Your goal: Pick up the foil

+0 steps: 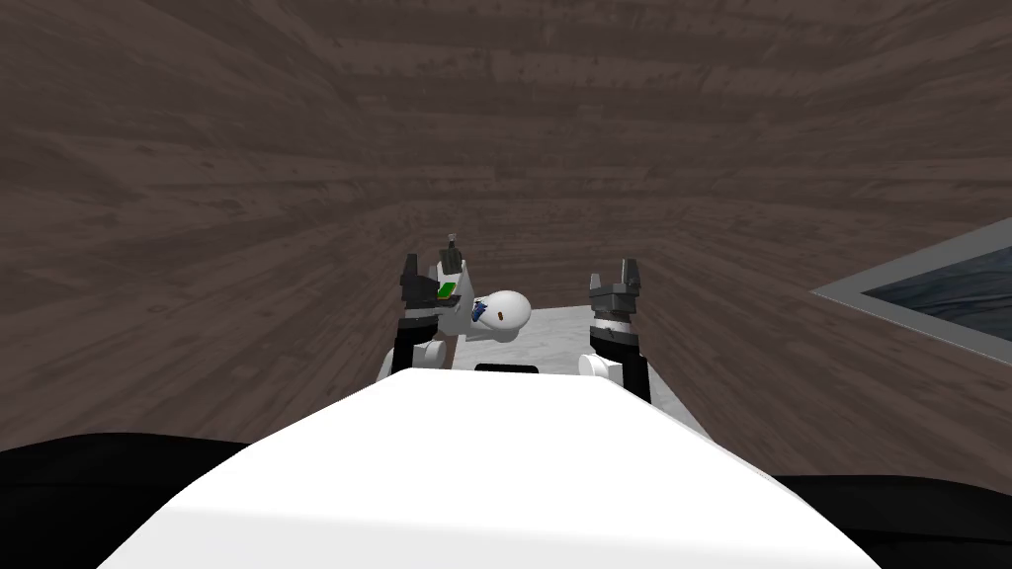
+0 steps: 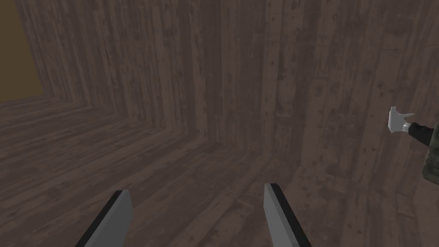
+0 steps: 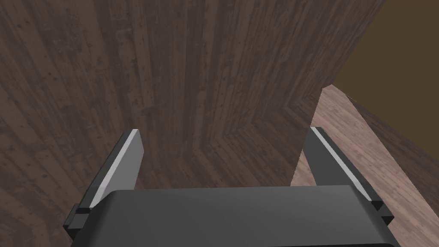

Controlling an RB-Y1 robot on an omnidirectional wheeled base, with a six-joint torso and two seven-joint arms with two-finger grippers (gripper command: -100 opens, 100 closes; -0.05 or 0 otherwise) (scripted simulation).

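The left hand (image 2: 196, 193) and right hand (image 3: 225, 130) are both spread wide, holding nothing, at either side of a pale desk (image 1: 563, 341). On the desk just beside the left hand are a white rounded thing (image 1: 506, 312) and a thing with a green patch (image 1: 447, 289). I cannot tell which is the foil, nor how its long axis runs.

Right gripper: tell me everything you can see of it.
The right gripper has a dark box body and two thin grey blade fingers with lighter edges. They stand wide apart, open, with nothing between or touching them. It faces a dark wood-plank wall. In the head view it is held up, right of a white rounded object.
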